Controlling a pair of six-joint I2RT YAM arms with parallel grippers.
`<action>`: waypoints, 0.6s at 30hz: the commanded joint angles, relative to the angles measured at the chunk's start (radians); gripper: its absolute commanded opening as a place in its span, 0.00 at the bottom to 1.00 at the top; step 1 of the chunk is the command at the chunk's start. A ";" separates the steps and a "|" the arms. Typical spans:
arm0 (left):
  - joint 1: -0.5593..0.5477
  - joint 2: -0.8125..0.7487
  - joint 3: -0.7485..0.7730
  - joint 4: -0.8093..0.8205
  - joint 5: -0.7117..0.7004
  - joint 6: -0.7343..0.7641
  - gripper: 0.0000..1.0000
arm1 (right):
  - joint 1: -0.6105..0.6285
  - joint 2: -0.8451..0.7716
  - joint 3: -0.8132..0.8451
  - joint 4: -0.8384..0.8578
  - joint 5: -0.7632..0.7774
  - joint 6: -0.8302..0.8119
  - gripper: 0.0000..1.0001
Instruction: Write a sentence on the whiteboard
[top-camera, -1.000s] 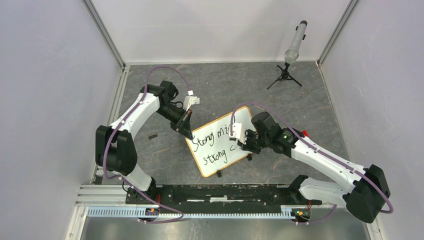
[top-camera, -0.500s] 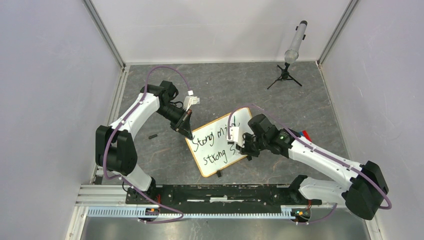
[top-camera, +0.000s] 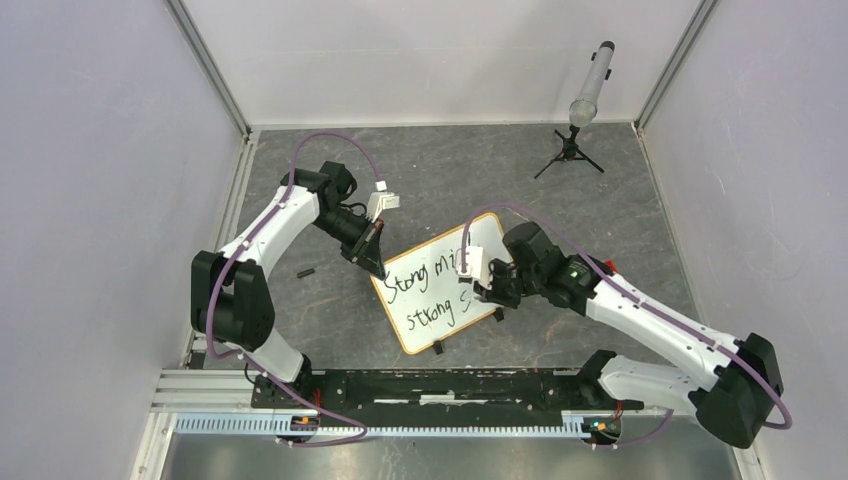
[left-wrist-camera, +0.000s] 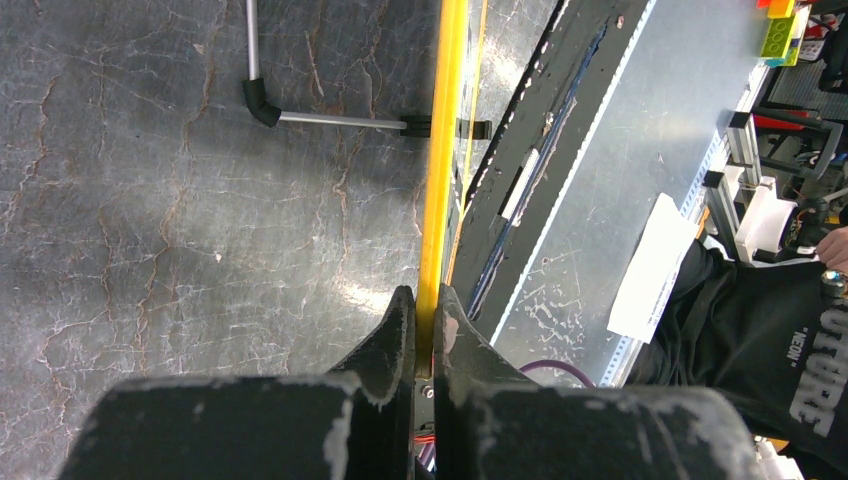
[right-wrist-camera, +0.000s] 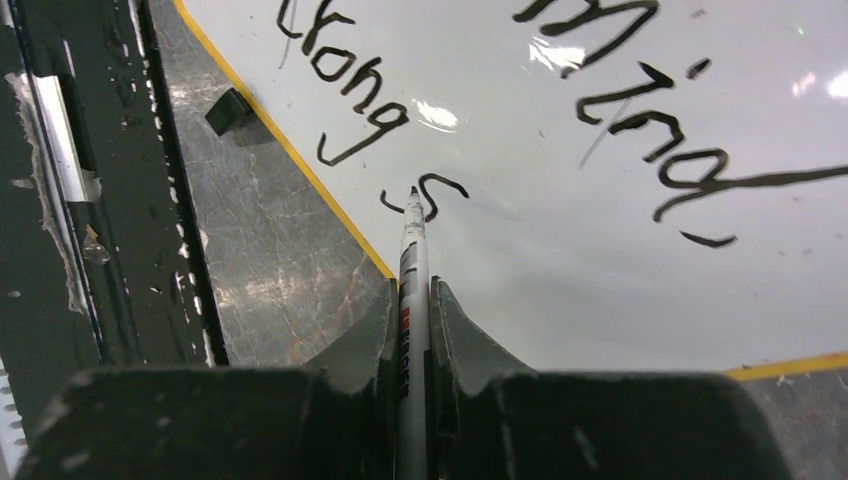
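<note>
Left fingers (left-wrist-camera: 393, 335) pinch the whiteboard (left-wrist-camera: 441, 150) by its frame; right fingers (right-wrist-camera: 455, 335) clamp a marker (right-wrist-camera: 413, 260). Likely light, stiff, slippery; an edge grip suits.

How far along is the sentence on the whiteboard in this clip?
Done: "Strong mind" fills the top line of the whiteboard, and "strong" starts the second. In hand: the right gripper is shut on a marker, its tip at an "s" after "strong"; the left gripper pinches the board's frame. Left: the rest of that second word, and any more of the sentence.
</note>
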 joint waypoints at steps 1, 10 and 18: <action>-0.002 0.001 0.012 0.062 -0.085 -0.004 0.02 | -0.048 -0.049 0.008 -0.028 0.014 -0.019 0.00; -0.004 -0.006 0.013 0.062 -0.081 -0.013 0.02 | -0.076 -0.016 0.004 -0.001 0.069 -0.012 0.00; -0.003 0.001 0.013 0.062 -0.077 -0.010 0.02 | -0.076 0.012 -0.004 0.030 0.062 -0.012 0.00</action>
